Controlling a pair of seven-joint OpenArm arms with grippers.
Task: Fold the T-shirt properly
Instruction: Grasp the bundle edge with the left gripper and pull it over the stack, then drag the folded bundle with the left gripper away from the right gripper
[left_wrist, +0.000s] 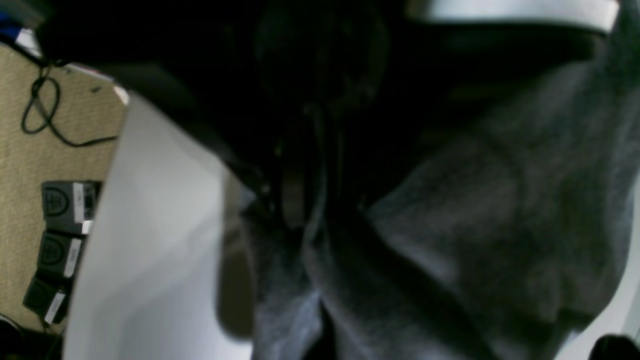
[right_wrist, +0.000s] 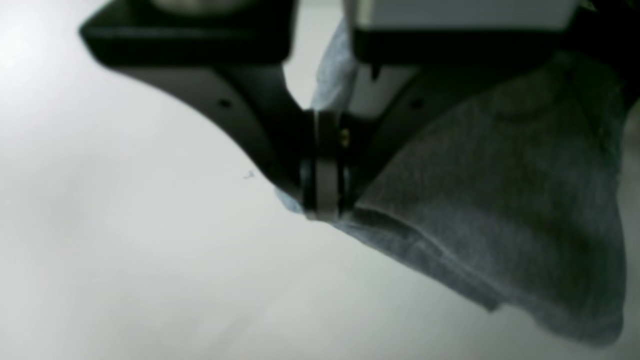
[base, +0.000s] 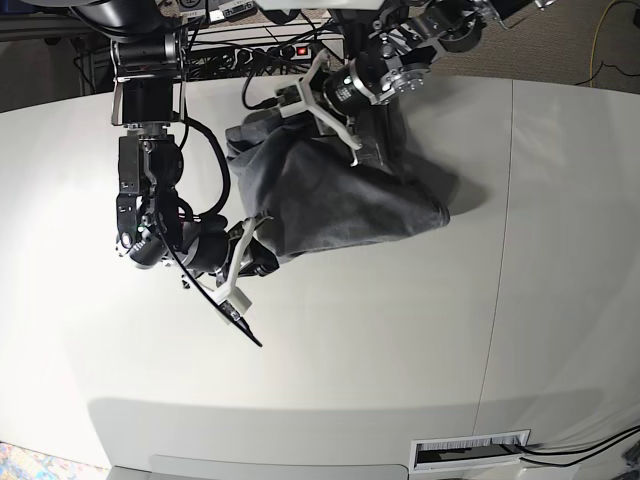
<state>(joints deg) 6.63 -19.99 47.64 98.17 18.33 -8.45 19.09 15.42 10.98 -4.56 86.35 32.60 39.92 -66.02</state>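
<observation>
T-shirt (right_wrist: 500, 200) pinched in right end effector (right_wrist: 325, 200)

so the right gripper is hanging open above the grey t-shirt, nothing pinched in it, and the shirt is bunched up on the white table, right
Not quite. The right gripper is not open: its jaws are shut on an edge of the T-shirt, as the right wrist view shows. The rest is wrong too: the grey shirt is held up above the white table.

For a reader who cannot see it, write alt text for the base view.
A crumpled grey T-shirt is held up above a white table. The right tool pinches its near edge; the left tool grips its far side.
</observation>
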